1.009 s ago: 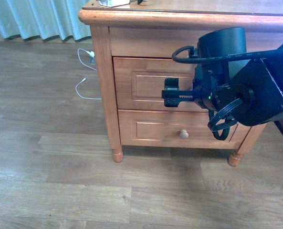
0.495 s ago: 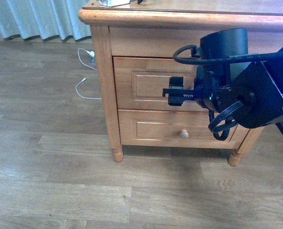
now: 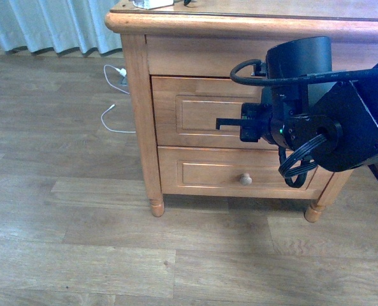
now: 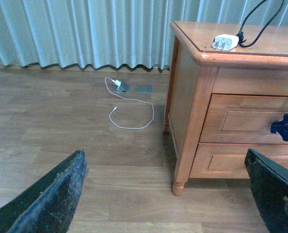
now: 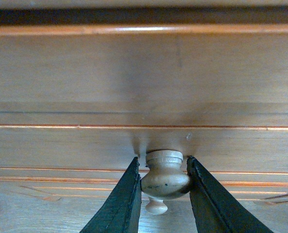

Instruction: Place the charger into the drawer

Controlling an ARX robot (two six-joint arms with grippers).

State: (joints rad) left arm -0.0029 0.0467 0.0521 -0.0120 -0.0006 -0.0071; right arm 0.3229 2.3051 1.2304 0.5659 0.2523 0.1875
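The charger point(image 4: 226, 41), a small white plug box with a black cable, lies on the nightstand top; only its edge shows in the front view point(image 3: 152, 4). The upper drawer point(image 3: 195, 111) is closed, with its front flush. My right gripper point(image 3: 243, 124) is at the drawer front and shut on the pale round drawer knob point(image 5: 165, 177), one finger on each side of it. My left gripper point(image 4: 164, 155) is open and empty, hanging over the floor left of the nightstand, well away from the charger.
The lower drawer point(image 3: 208, 173) is closed, and its knob point(image 3: 245, 179) sits right below my right gripper. A thin white cable point(image 4: 129, 109) with a plug lies on the wood floor near the curtain point(image 4: 76, 29). The nightstand leg point(image 3: 155, 205) stands at the front left.
My right gripper stayed at the upper drawer front and its jaws closed onto the knob. The drawer front has not visibly moved.
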